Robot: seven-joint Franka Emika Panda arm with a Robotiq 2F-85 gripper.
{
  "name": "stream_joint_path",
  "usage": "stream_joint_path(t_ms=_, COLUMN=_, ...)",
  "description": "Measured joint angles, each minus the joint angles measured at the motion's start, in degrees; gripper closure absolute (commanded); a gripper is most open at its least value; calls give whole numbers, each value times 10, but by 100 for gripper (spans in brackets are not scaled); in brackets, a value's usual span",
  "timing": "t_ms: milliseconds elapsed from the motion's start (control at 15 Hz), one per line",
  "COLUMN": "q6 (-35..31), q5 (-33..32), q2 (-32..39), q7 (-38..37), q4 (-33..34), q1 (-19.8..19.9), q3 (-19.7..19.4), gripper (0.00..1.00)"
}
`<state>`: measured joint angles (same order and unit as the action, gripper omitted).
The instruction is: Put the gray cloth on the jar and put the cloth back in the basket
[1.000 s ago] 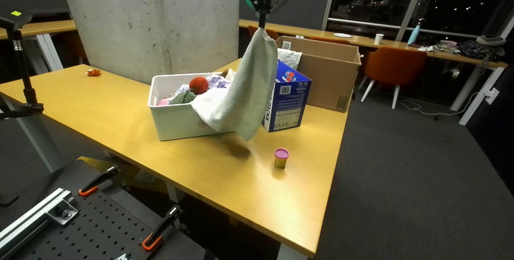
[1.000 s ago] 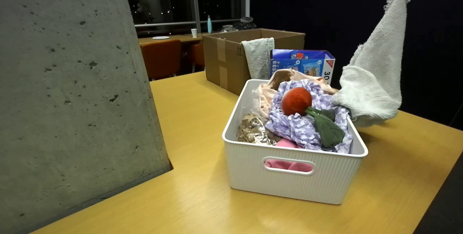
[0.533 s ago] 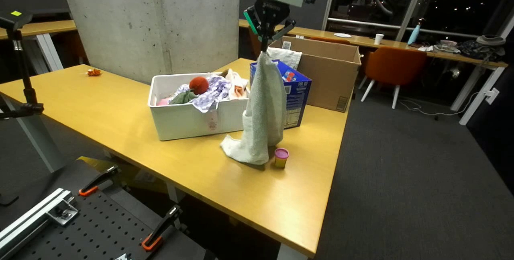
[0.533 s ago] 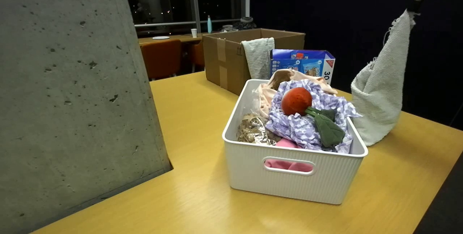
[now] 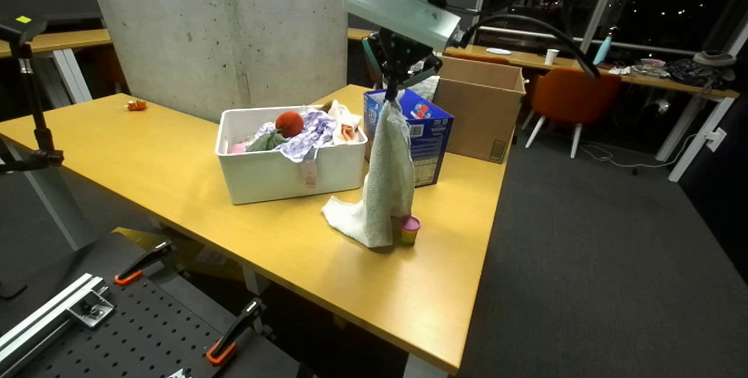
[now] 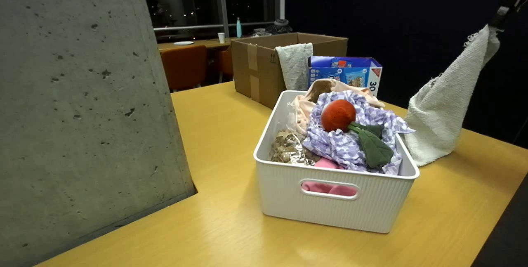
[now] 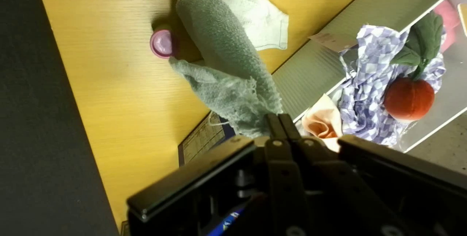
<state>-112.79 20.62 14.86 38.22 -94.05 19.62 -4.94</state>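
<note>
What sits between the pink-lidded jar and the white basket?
Going from the jar across to the basket, the wrist view shows the cloth, hanging from the jaws, then a strip of table.

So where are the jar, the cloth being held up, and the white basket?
Jar (image 7: pixel 161 43): wrist view, on its pink lid.
Cloth (image 5: pixel 385 178): in an exterior view, its hanging middle.
White basket (image 6: pixel 328 210): in an exterior view, wall below the handle hole.

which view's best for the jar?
An exterior view: the jar shows both pink top and yellow side, beside the cloth. The wrist view looks down on it: top large and clear, side mostly out of sight. In an exterior view with the basket up close, the jar isn't visible.
</note>
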Motion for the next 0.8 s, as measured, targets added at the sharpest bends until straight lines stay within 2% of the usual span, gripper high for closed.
stream_joint_path(t_ms=400, q6=-20, q5=1, q2=2, q7=38, q4=-1, q1=12, q3=-21, gripper=100)
stream_joint_path(t_ms=467, q6=-20, q5=2, q2=3, q7=41, q4=0, q1=12, q3=-21, gripper=73)
stream_joint_path(t_ms=600, q6=-21, q5=1, q2=9, q7=44, q4=2, q1=12, q3=-22, gripper=65)
stream_joint_path(t_ms=800, q6=-21, q5=2, q2=18, q7=45, q4=5, q1=14, q3=-24, gripper=44)
